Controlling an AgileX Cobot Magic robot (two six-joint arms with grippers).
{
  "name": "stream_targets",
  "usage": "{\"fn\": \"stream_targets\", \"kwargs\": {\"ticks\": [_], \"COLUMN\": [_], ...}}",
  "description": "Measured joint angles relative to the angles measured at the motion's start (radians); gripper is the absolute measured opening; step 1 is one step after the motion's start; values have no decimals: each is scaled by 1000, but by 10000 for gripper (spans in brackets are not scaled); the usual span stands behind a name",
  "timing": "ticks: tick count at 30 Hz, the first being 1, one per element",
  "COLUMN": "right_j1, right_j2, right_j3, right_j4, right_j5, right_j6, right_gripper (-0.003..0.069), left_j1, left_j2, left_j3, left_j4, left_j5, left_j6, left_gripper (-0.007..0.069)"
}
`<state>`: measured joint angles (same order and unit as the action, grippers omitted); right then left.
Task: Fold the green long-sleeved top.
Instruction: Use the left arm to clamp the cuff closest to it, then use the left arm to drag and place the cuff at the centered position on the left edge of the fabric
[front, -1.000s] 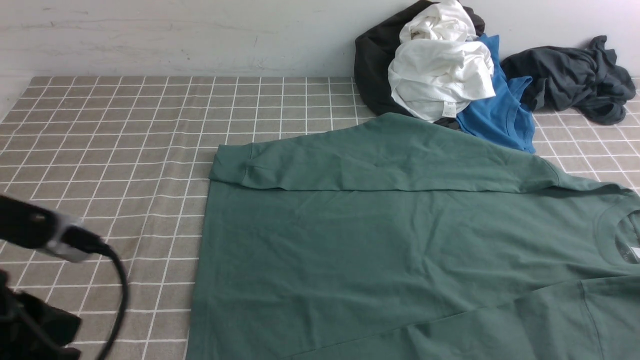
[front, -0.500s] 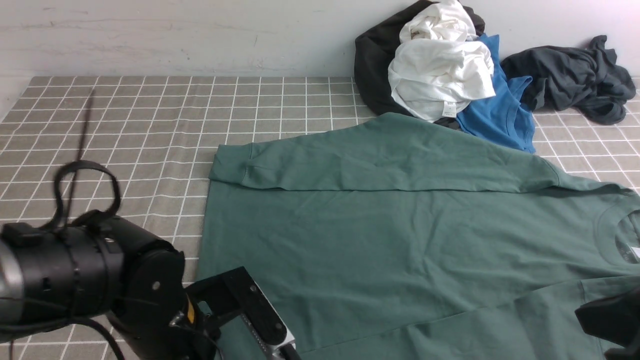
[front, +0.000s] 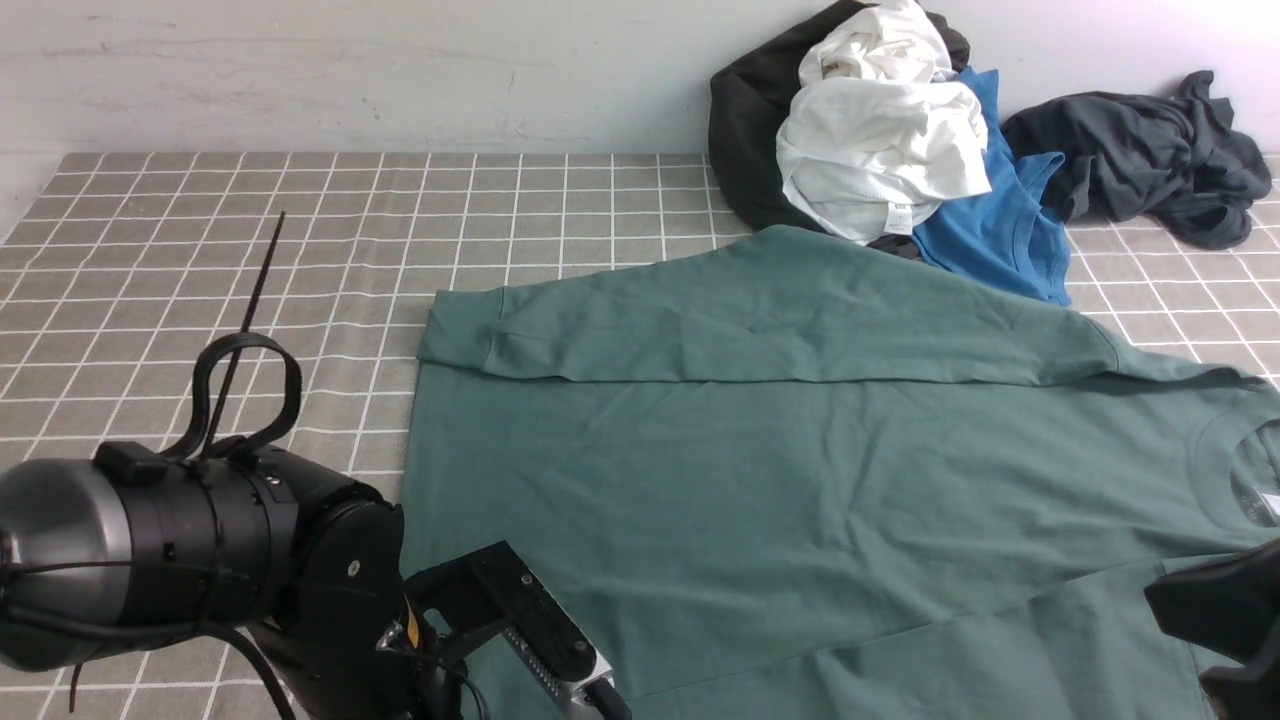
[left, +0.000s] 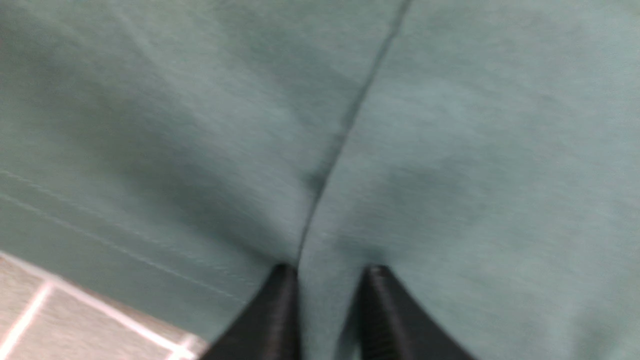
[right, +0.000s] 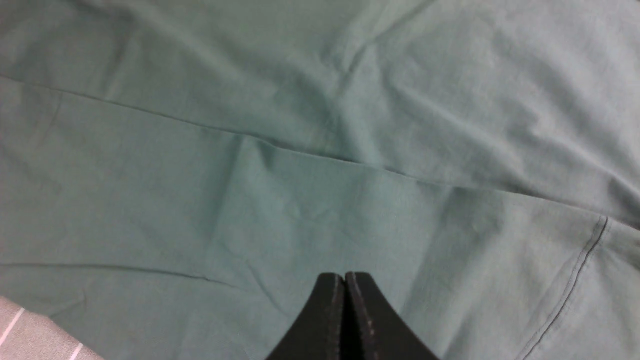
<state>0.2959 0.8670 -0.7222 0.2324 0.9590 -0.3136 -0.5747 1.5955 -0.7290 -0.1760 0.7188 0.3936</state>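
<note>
Left gripper (left: 329, 270) sat barely parted on the green top (front: 800, 480), grip unclear. A one-layer pinch could've dragged it crooked.

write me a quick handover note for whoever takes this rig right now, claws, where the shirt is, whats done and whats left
Left claw: jaws a narrow gap apart, tips at the green long-sleeved top near its hem; a pinch cannot be confirmed.
Right claw: shut, empty, over the top near the collar end.
Top: flat on the checked cloth, collar toward the robot's right.
Done: far sleeve folded across the body.
To do: the body folds.
</note>
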Motion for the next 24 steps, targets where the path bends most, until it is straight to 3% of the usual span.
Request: {"fn": "stream_targets", "kwargs": {"ticks": [5,15,19,24], "right_j1": [0,0,0,0], "right_j2": [0,0,0,0], "right_j3": [0,0,0,0], "right_j4": [0,-11,-39,-67], "right_j5": [-3,-7,-10,-6], "right_j6": [0,0,1,16], "right_gripper": [-14,-14,-14,-14], "left_j1": [-1,-1,13,77], "left_j2": [-31,-50,-13,128], "left_j3": [-10,-203,-439,-734], "left_j4": [-7,59,176,208], "left_j5": [48,188,221,346], "left_j6": [0,-13,-32,-37], "left_gripper": [0,-7,3,6]}}
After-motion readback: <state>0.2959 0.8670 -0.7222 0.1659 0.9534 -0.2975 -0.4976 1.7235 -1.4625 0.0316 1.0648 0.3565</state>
